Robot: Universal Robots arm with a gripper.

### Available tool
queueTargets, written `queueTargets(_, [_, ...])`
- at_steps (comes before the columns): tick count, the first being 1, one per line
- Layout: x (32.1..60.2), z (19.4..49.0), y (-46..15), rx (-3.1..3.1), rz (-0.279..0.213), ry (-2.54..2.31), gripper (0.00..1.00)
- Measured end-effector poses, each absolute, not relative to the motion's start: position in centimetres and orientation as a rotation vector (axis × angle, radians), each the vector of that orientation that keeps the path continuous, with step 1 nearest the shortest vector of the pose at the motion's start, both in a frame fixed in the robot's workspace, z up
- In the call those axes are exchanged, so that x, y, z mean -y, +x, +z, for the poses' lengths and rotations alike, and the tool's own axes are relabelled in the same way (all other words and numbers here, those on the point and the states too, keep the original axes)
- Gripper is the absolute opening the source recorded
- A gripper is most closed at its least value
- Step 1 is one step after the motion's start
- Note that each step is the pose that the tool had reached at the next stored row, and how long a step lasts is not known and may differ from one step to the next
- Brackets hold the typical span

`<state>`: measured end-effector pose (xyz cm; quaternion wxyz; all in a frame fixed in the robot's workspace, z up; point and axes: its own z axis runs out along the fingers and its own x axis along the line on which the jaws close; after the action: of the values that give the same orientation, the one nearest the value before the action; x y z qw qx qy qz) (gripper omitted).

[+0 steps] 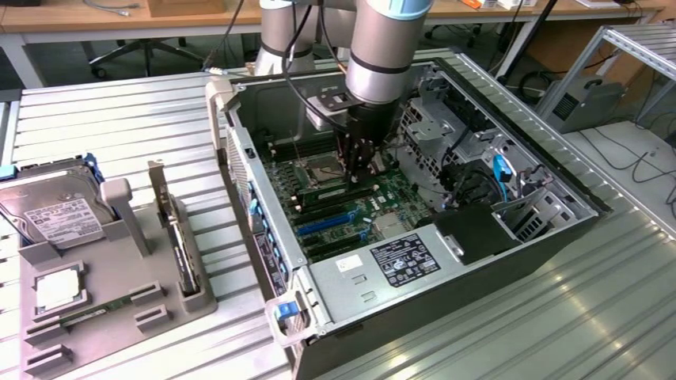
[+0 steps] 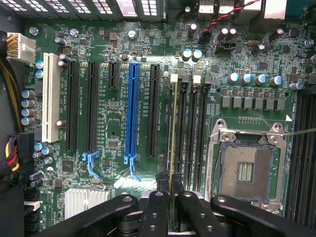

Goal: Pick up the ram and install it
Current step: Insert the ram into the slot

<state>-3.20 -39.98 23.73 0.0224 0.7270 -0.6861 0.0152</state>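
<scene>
Up close, black gripper (image 2: 170, 181) fingers (image 2: 157, 212) pinched shut on the ram (image 2: 171, 128), seen from its thin edge. Stands straight up over the green board (image 2: 118, 148), lined up with the row of black memory slots (image 2: 186, 128), on the side next to a long black card slot (image 2: 153, 108). Hard to tell if pushed all the way in or just sitting on top. Farther along the same board, a blue slot (image 2: 132, 113) and a white slot (image 2: 49, 103). On the other side of the memory slots, a square silver chip socket (image 2: 246, 170). Seen from outside, a grey arm (image 1: 385, 47) reaching straight down into the open computer case (image 1: 496, 309), near the middle of the board. Case lying on its side on the metal table (image 1: 106, 119). Beside the case, at the table's near corner on the exterior view's left, a grey tray (image 1: 127, 273) with a hard drive (image 1: 53, 210), a tall dark card (image 1: 172, 229) standing up, and a small green stick (image 1: 100, 310) lying flat.
</scene>
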Motion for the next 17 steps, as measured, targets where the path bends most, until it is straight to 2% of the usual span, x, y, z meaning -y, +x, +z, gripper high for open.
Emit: queueTargets(17, [39.94, 23.41, -3.19, 2.125, 0.047, 2.252, 0.14])
